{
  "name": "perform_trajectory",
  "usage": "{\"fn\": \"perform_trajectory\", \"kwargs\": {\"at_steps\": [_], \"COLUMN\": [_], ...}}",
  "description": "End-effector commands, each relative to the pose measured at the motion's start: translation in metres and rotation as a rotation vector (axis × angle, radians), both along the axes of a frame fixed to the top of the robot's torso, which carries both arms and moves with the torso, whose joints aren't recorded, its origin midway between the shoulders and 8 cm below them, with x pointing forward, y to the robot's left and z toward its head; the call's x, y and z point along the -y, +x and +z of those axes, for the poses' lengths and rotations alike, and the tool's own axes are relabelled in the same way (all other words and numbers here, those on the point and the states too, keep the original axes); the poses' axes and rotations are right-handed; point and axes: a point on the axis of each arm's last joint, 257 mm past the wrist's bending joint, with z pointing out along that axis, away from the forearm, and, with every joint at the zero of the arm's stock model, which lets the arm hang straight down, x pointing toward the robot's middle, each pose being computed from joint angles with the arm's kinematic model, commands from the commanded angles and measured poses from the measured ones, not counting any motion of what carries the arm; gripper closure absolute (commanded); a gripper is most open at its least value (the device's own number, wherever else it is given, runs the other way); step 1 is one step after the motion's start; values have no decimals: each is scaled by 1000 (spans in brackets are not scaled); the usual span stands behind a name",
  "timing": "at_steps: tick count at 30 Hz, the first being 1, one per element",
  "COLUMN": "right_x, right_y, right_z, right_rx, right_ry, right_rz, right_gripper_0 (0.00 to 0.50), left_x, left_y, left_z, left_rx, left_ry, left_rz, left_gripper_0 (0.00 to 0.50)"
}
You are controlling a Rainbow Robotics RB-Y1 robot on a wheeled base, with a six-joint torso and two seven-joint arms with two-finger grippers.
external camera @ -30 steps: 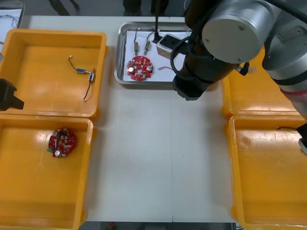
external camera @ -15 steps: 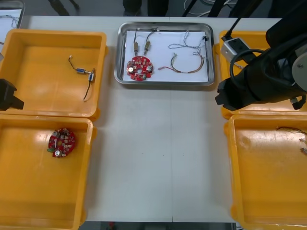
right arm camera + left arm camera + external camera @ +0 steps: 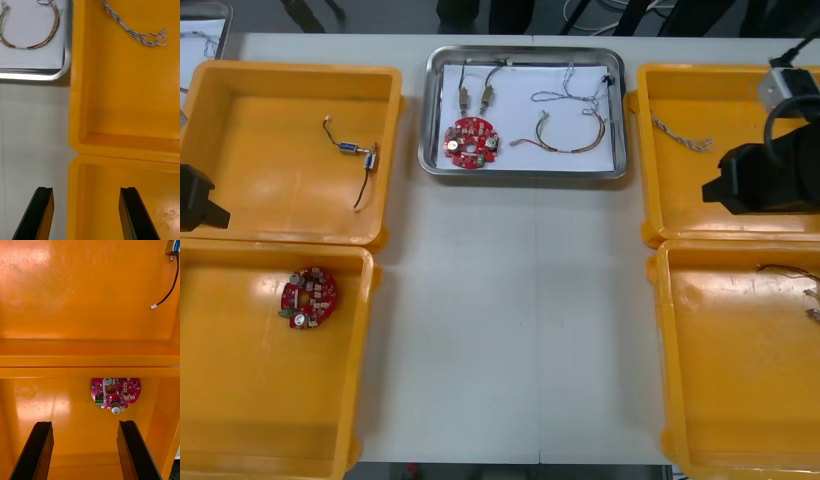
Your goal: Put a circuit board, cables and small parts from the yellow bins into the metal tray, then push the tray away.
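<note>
Right gripper (image 3: 86, 189): wide-spread, nothing between the fingers, hanging at 3 o'clock over the seam between the two right-hand yellow bins (image 3: 720, 240). Left gripper (image 3: 84, 423): likewise wide and empty at 9 o'clock, above the near left bin (image 3: 240, 400), with a spare circuit board (image 3: 115, 393) just ahead of its fingers. Farther out, at 2 o'clock: one twisted blue and white cable (image 3: 135, 32) lying flat on the floor of the far right bin (image 3: 680, 75). At 12 o'clock: the metal tray (image 3: 522, 172), close to the far edge of the table (image 3: 510, 330) and just beside that bin, already carrying a red circuit board (image 3: 471, 141), small metal parts (image 3: 475, 95), a red and yellow cable (image 3: 565, 138) and a pale twisted cable (image 3: 565, 93). Looks loaded, so probably time for the push. Plenty to go wrong there. Shove off-centre and risk swinging the tray against the bin wall. Press in over the low rim and risk snagging loose cable ends and dragging them out. Push too long and risk tipping everything off the far edge. Reach for the flat cable instead and risk scraping the bin floor and closing on nothing.
</note>
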Motion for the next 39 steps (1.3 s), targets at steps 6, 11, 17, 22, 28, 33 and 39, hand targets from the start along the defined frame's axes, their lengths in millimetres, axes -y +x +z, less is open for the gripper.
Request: {"fn": "perform_trajectory", "kwargs": {"at_steps": [6,11,17,22,28,33,39], "right_x": [71,98,125,132,134,128,120], "right_y": [-23,-38,-56,-69,-81,-81,-77], "right_z": [-6,-25,-45,-61,-77,-75,-66], "right_rx": [-3,-42,-85,-131,-174,-167,-147], "right_ry": [-4,-51,-129,-136,-137,-134,-162], "right_rz": [-152,-183,-177,-183,-188,-168,-120], "right_gripper_0": [0,0,0,0,0,0,0], "left_x": [-18,-18,-18,-18,-18,-18,-18], "left_y": [-4,-4,-4,-4,-4,-4,-4], "left_z": [16,16,16,16,16,16,16], "left_rx": [27,27,27,27,27,27,27], "left_ry": [74,74,74,74,74,74,74], "left_rz": [-41,-41,-41,-41,-41,-41,-41], "left_gripper_0": [0,0,0,0,0,0,0]}}
